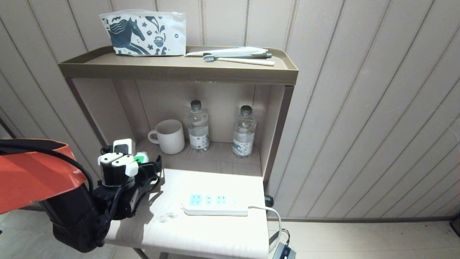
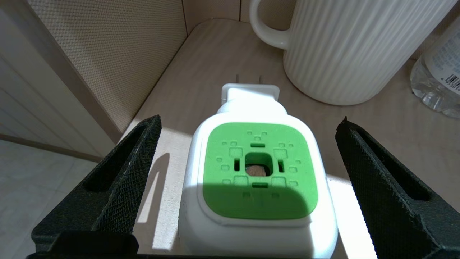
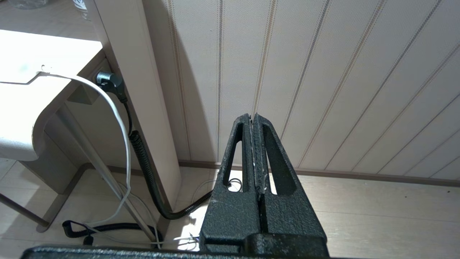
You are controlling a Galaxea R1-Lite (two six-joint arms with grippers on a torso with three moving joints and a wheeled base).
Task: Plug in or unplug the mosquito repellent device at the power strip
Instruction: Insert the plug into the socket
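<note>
L pincer (image 2: 248,158) wide, straddling mosquito repellent device (image 2: 257,172), no contact | risk: off-centre close tips it toward mug (image 2: 345,46) | R pincer (image 3: 253,151) closed, parked.

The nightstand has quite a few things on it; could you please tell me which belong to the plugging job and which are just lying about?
Belong to the job:
- repellent device, unplugged, prongs bare
- power strip, sockets empty
- left gripper, open around the device

Just lying about:
- mug
- two water bottles
- pouch
- toothbrushes
- right gripper, shut, parked beside the stand
</note>
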